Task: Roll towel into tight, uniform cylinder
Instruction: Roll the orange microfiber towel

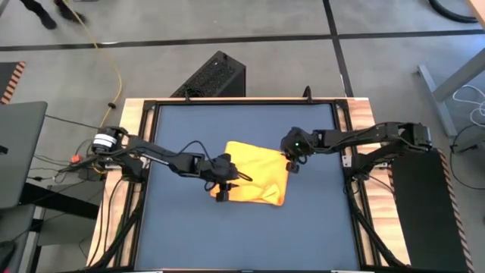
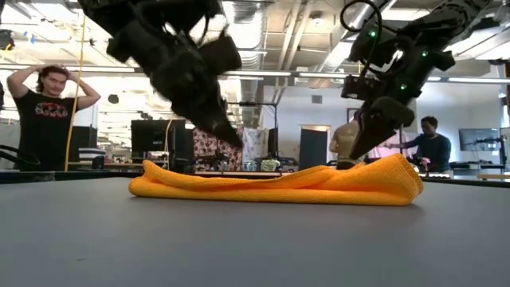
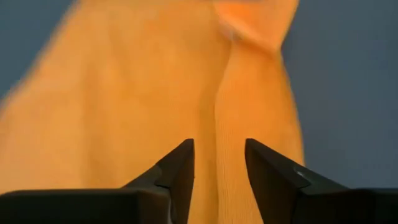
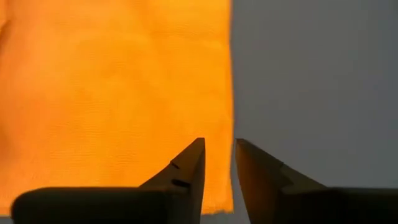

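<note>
The yellow towel (image 1: 256, 173) lies folded flat in the middle of the dark table mat (image 1: 189, 235). In the low view it is a low strip (image 2: 279, 185) with a thicker rounded end on the right (image 2: 410, 183). My left gripper (image 1: 227, 182) hangs over the towel's left edge, open, with its fingers (image 3: 219, 146) above the cloth and a raised crease (image 3: 217, 93) ahead of them. My right gripper (image 1: 292, 163) stands open at the towel's far right corner. Its fingers (image 4: 219, 144) straddle the towel's straight edge (image 4: 230, 93). My right gripper slants down at the towel's right edge (image 2: 355, 163). The ends of its fingers show just above the cloth in the low view. Nothing sits between its fingers.
A black frame (image 1: 136, 106) borders the mat. A black box (image 1: 216, 76) stands on the floor beyond the far edge. Bare mat lies near and on both sides of the towel. People (image 2: 48, 112) (image 2: 430, 143) are in the room behind the table.
</note>
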### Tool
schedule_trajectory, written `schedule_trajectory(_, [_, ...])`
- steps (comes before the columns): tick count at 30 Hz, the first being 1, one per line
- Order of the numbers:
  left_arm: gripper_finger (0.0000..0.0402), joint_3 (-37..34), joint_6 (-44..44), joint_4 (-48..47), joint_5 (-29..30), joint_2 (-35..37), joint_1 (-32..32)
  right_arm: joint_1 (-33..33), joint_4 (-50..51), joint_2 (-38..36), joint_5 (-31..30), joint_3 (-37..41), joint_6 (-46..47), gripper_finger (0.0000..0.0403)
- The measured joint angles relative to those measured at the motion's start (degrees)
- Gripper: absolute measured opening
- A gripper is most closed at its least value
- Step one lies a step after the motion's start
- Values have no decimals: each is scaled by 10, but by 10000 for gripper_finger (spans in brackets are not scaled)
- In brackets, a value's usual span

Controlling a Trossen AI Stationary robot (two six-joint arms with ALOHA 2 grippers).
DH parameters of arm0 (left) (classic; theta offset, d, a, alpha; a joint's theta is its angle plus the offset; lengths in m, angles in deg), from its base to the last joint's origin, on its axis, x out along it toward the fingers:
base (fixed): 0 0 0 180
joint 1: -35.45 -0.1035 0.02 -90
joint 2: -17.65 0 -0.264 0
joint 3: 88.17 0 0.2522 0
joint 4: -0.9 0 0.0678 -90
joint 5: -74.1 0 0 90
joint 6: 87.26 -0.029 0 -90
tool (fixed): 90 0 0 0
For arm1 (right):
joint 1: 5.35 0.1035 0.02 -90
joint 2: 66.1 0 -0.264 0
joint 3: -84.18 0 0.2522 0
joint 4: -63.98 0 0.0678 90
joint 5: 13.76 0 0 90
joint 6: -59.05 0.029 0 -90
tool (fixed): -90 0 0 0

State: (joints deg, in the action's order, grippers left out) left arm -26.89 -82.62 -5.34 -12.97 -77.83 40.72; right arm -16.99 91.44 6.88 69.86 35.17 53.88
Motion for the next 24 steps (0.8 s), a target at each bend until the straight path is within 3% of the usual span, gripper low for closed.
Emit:
schedule_trajectory(10, [125, -1, 26, 2, -60, -55, 4, -2, -180, 106, 74, 0, -136, 131])
schedule_trajectory(14, [109, 0, 36, -8, -57, -56, 4, -20, -257, 155, 115, 0, -161, 124])
schedule_trajectory(19, [87, 0, 35, -17, -53, -53, 4, -50, -277, 207, 71, 0, -132, 103])
schedule_trajectory(24, [64, 0, 34, -54, -52, -52, 4, -72, -251, 227, 62, -3, -76, 52])
